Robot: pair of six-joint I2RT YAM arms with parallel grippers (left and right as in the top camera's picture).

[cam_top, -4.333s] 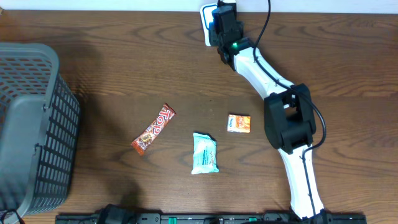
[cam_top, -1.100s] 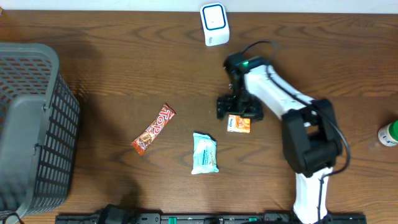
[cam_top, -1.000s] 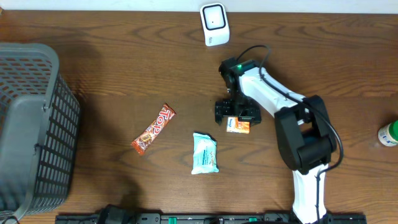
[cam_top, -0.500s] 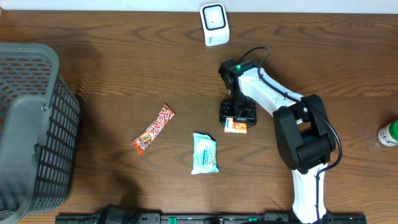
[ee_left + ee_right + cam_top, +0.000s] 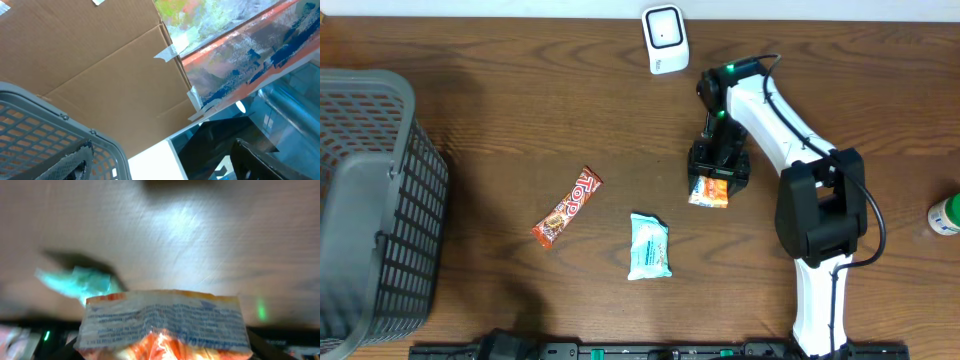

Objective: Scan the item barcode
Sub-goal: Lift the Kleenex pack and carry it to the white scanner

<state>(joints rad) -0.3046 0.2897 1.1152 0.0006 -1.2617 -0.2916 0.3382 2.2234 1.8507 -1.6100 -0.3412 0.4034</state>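
Inspected a dark brown wooden table (image 5: 520, 120) from overhead. Found a grey plastic lattice basket (image 5: 370, 200) at its left edge and a small white box-shaped scanner (image 5: 663, 38) at the far edge, near centre. Located the small orange and white snack packet (image 5: 708, 193) right of centre, well apart from the scanner and nearer the front. Recorded the right gripper (image 5: 716, 175) of the white arm (image 5: 775, 110) directly over the packet, closed onto its far end. Confirmed the grip from the right wrist view: packet (image 5: 162, 322) clamped at the orange end, white crimped edge with fine print turned outward, table blurred behind. Could not tell whether the packet sits clear of the table. Noted a teal and white pouch (image 5: 649, 246) to the front-left of the packet, apart from it, and a red-brown candy bar wrapper (image 5: 567, 207) lying diagonally further left. Logged a green-capped white bottle (image 5: 944, 215) at the right edge. Saw the left gripper (image 5: 160, 160) only in its own wrist view, jaws spread wide, nothing between them. Noted beyond it a brown cardboard box (image 5: 100, 75) and the basket rim.
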